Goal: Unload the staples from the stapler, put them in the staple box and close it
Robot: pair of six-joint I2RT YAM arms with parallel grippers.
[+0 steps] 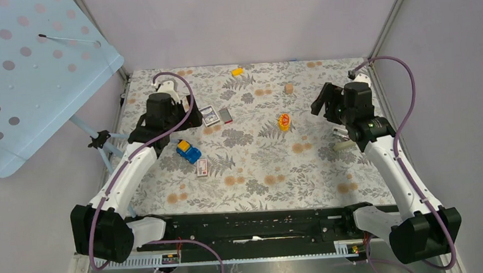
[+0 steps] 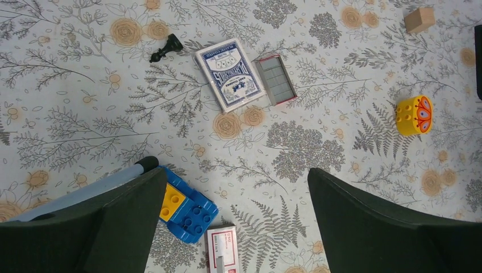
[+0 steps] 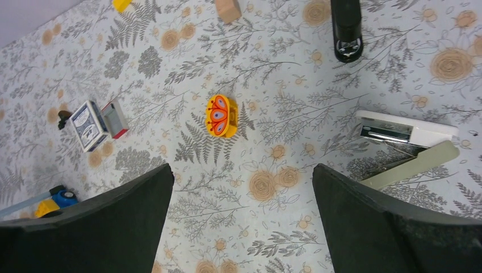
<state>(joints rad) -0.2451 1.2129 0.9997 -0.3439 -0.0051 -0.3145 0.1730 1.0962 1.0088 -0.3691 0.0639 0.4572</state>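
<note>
Your stapler (image 3: 412, 165) lies open just to the right of the right gripper (image 3: 241, 182), with its long side running left to right, so reach with that wide-open, empty one, because the left gripper (image 2: 236, 182), also wide open, is far across the table.

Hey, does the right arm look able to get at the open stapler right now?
Probably yes. The stapler lies open just beside the right gripper, whose fingers stand open and empty; nothing lies on it or between them.
</note>
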